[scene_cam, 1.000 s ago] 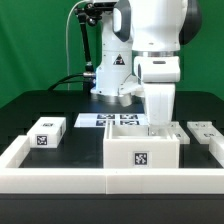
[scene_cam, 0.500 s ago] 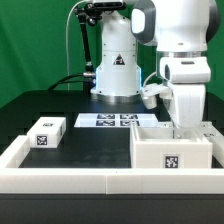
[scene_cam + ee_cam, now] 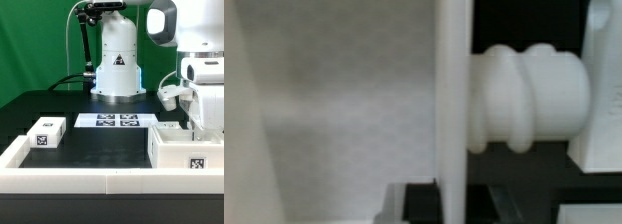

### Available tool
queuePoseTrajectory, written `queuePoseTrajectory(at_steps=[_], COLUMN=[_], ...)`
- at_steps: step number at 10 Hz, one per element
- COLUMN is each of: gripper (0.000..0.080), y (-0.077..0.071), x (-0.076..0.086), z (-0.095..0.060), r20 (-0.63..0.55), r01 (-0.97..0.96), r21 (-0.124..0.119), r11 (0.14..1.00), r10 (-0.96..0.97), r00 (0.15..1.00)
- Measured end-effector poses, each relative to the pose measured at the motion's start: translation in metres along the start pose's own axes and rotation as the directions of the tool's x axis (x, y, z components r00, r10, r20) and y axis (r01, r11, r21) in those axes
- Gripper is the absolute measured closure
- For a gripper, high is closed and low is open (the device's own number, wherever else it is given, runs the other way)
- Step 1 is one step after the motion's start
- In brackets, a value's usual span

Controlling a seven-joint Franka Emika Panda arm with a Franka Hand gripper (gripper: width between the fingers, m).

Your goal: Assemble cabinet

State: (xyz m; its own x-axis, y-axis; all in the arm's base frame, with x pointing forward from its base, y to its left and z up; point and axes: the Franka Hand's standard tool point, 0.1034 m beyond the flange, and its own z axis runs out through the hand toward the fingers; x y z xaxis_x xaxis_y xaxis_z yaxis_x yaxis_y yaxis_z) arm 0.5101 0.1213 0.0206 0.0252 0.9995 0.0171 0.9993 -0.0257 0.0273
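Shifted to ext. view's right, cabinet body [image 3: 172, 155] is cut off at frame edge; fingers are hidden behind its wall, grip can't be told.

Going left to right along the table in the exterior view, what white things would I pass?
First the small tagged block, then the marker board, then the cabinet body by the right edge.
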Motion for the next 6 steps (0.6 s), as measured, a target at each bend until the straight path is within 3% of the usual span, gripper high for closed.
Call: queuePoseTrajectory(at_steps=[3,4,5,6], gripper=[0.0762,0.0678,0.0541,0.0541], y=[-0.0004,-0.0004,-0.0004,-0.0004], x=[-0.002,-0.0022,-0.0023,-0.0024], z=[0.0004,0.0005,0.0005,0.0005], r20=[0.0,0.0,0.0,0.001], r01=[-0.003,-0.003,-0.004,-0.004], r21=[0.001,0.001,0.001,0.001], r11=[1.0,1.0,1.0,1.0], r10=[0.003,0.003,0.004,0.004], r00=[1.0,1.0,1.0,1.0])
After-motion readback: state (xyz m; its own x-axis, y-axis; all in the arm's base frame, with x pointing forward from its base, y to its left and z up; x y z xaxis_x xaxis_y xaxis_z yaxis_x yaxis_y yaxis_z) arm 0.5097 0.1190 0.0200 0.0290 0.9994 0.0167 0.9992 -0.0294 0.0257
